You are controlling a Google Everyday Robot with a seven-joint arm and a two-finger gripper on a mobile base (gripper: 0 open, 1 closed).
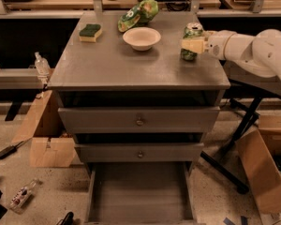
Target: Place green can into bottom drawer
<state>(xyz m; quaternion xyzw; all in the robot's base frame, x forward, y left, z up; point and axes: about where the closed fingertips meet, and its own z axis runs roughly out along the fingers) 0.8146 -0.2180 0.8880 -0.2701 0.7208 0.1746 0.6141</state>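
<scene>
Green can (193,30), the only one, stands between the jaws of the gripper (190,44), whose pale fingers (197,45) clamp its middle, at the right side of the cabinet top (131,71). Whether its base touches that top cannot be told. Left of it on the cabinet are one white bowl (141,37), one snack bag (139,14) and one sponge (91,32). Under the cabinet top, two drawer fronts (138,120) are shut and one bottom drawer (140,196) is pulled open.
</scene>
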